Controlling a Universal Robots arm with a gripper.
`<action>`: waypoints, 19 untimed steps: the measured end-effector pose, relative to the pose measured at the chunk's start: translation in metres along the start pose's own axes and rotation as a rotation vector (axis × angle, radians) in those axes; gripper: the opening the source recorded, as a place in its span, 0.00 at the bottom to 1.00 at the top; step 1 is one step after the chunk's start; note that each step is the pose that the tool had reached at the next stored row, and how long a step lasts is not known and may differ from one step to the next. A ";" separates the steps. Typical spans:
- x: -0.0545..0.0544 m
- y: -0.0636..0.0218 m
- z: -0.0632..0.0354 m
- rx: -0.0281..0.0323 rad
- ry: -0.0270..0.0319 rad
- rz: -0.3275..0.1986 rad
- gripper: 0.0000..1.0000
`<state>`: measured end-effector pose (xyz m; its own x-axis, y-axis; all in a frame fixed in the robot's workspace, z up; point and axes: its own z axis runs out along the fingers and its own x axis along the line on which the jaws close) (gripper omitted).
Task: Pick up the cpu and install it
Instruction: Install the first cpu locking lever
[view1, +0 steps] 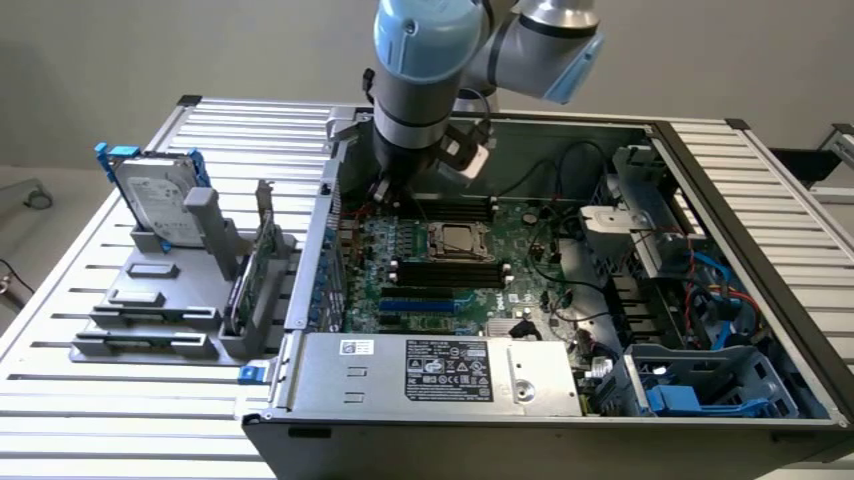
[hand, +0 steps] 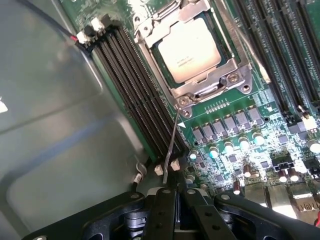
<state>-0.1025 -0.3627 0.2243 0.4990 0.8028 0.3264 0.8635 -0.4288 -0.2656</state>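
Note:
The cpu (hand: 189, 49) lies flat inside its metal-framed socket (hand: 235, 75) on the green motherboard, silver top plate up. The exterior view shows the cpu (view1: 458, 238) in the middle of the board. My gripper (hand: 167, 197) is shut, its black fingers pressed together just off the socket's corner, beside the dark memory slots (hand: 132, 85). A thin metal socket lever (hand: 172, 145) runs from that corner to the fingertips; I cannot tell whether they pinch it. The arm (view1: 414, 90) reaches down into the open case near its wall on the exterior view's left.
A silver hard drive with a blue bracket (view1: 154, 195) stands in a grey holder (view1: 147, 320) outside the case. The power supply (view1: 454, 370) lies along the case's near edge. Cables and a blue drive cage (view1: 707, 385) crowd the exterior view's right. The case's grey wall (hand: 55, 125) is close by the gripper.

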 end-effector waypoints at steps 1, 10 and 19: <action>0.000 0.0000 0.0000 -0.0050 0.0003 0.009 0.11; 0.000 -0.0001 0.0000 -0.0510 0.0173 0.072 0.11; 0.001 -0.0007 0.0007 -0.1383 0.0709 0.043 0.11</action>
<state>-0.1024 -0.3610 0.2243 0.5355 0.7532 0.3820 0.8406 -0.5191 -0.1548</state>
